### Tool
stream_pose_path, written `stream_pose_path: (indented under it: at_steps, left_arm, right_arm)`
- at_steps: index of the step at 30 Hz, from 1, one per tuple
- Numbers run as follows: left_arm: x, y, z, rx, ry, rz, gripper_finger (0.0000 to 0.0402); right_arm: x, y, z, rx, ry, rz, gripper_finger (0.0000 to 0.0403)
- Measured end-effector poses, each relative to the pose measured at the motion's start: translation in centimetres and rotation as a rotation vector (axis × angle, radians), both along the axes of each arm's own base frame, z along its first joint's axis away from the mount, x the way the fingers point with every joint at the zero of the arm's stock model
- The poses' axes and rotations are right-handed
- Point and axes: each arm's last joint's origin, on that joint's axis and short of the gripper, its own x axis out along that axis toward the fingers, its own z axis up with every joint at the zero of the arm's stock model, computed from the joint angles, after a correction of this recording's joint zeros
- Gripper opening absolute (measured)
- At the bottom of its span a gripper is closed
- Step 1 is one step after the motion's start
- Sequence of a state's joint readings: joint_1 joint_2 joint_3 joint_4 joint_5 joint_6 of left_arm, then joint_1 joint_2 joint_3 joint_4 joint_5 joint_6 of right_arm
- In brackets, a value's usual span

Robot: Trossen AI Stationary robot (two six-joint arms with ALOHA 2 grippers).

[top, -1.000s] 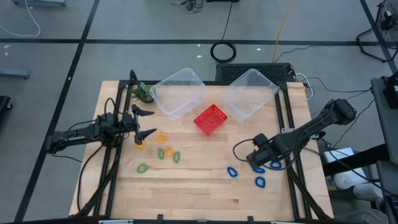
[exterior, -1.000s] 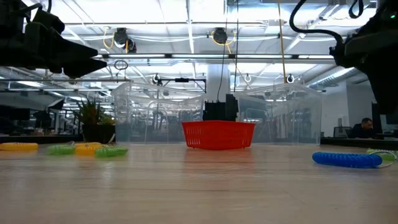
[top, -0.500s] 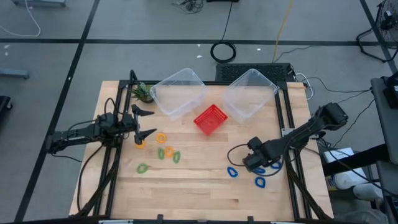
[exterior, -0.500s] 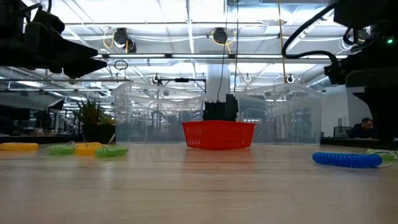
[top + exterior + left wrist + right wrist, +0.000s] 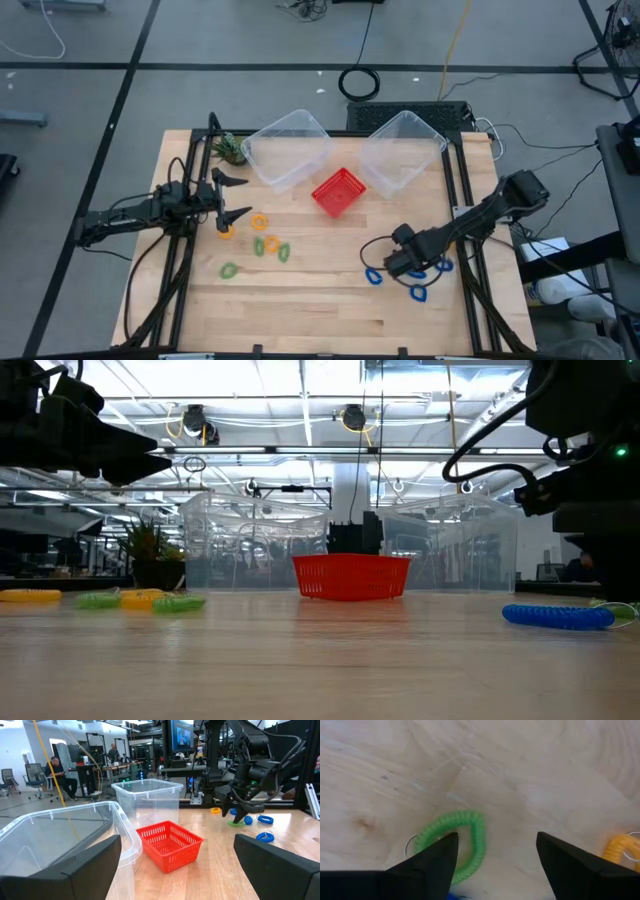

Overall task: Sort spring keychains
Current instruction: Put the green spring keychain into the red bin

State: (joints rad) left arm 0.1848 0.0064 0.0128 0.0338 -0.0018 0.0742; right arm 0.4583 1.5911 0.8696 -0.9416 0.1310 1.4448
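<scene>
**Right gripper low over a green keychain, fingers apart**

Nearest to us in the high view, at about five o'clock on the table (image 5: 300, 310), we see blue spring keychains (image 5: 418, 293) lying loose beside the right gripper (image 5: 392, 268). Its wrist view shows the two dark fingers (image 5: 432, 860) spread apart, with a green keychain (image 5: 462, 842) flat on the wood between them and partly under one finger; we cannot tell whether they touch it. Nothing is held. An orange keychain (image 5: 622, 851) lies just off to one side.

At about eight o'clock lies a cluster of green and orange keychains (image 5: 268, 247). Just beyond it, at nine o'clock, we find the left gripper (image 5: 232, 197) hovering above the table, fingers wide open and empty.

Farther back, near twelve o'clock, stand the red basket (image 5: 338, 191) and two clear bins (image 5: 288, 148), with a small plant (image 5: 229, 149) at eleven o'clock.
</scene>
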Motion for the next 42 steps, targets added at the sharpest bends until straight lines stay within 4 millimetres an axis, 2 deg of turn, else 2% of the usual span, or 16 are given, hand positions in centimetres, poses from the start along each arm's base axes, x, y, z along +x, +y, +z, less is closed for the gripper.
stream_pose_path:
  at_steps: [7, 24, 34, 42]
  left_arm:
    - [0.0, 0.0, 0.0, 0.0, 0.0, 0.0, 0.0395]
    - [0.0, 0.0, 0.0, 0.0, 0.001, 0.0, 0.0395]
    - [0.0, 0.0, 0.0, 0.0, 0.001, 0.0, 0.0395]
    - [0.0, 0.0, 0.0, 0.0, 0.001, 0.0, 0.0395]
  right_arm:
    - [0.2, 0.1, -0.3, 0.002, -0.006, -0.001, 0.0208]
    - [0.6, 0.3, -0.4, 0.021, -0.048, -0.003, 0.0017]
    - [0.6, 0.0, 0.0, -0.008, -0.062, 0.096, 0.0004]
    - [0.2, -1.3, 3.4, 0.059, -0.187, 0.137, 0.0001]
